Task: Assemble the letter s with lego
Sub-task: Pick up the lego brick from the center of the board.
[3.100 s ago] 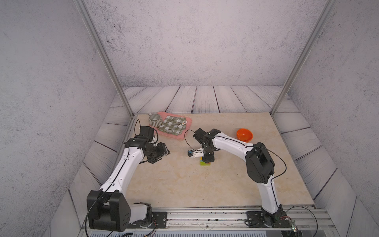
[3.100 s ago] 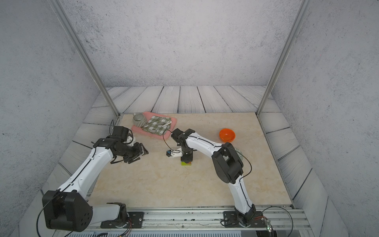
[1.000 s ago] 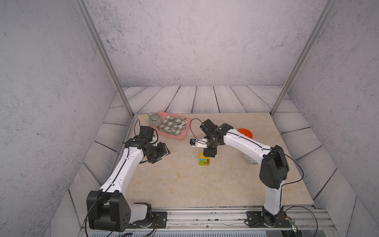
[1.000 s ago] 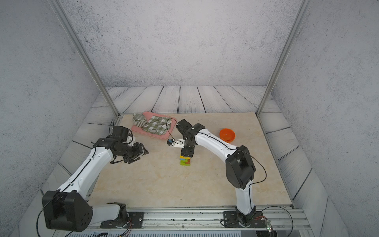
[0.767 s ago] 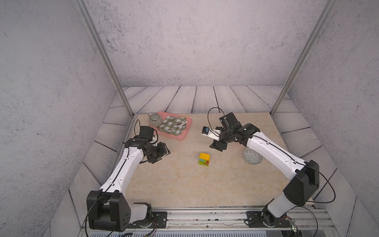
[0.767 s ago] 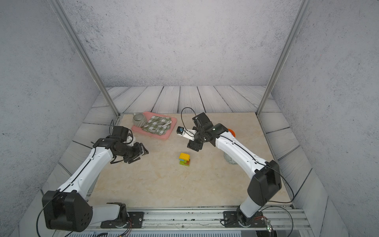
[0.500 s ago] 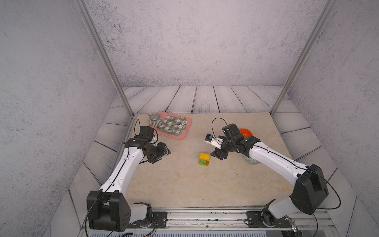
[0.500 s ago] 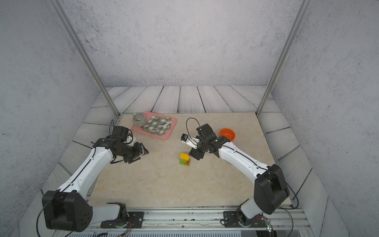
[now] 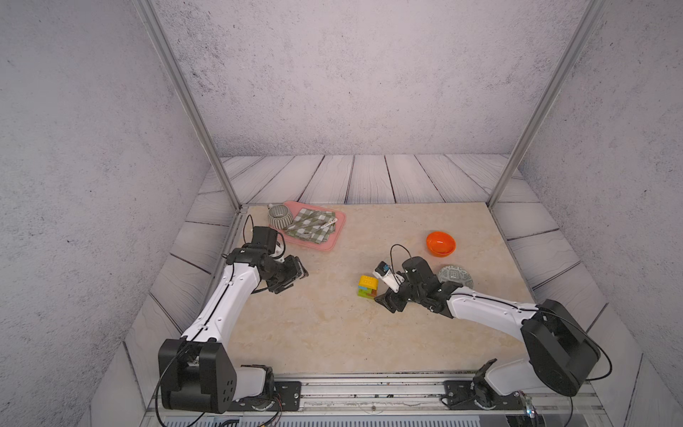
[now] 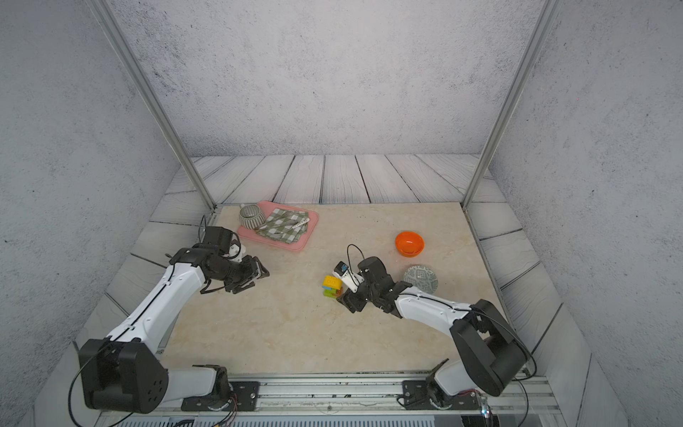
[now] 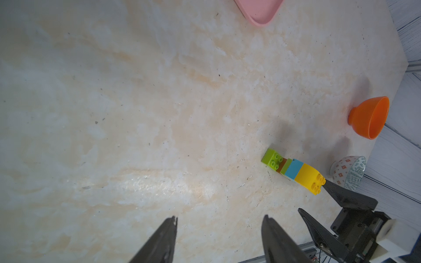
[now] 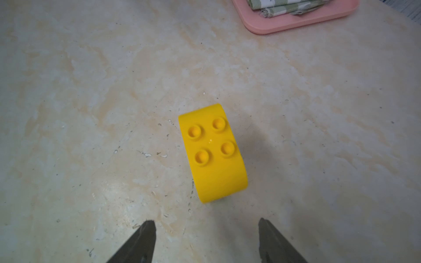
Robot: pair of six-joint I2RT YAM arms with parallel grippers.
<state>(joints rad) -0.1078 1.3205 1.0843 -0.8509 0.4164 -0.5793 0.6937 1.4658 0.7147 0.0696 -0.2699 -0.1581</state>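
My right gripper hangs low over the table with its jaws spread wide and nothing between them. The stack of bricks stands upright just ahead of my fingertips, near but not touching, in the middle of the table. From my right wrist I look down on its yellow brick, four studs up. My left wrist view shows the layers under it: blue, green, brown, and a longer lime-green brick at the bottom, stepping out to one side.

My left gripper hovers well apart from the stack, near the pink tray, its jaws also open and empty. An orange bowl and a patterned bowl sit beyond my right arm.
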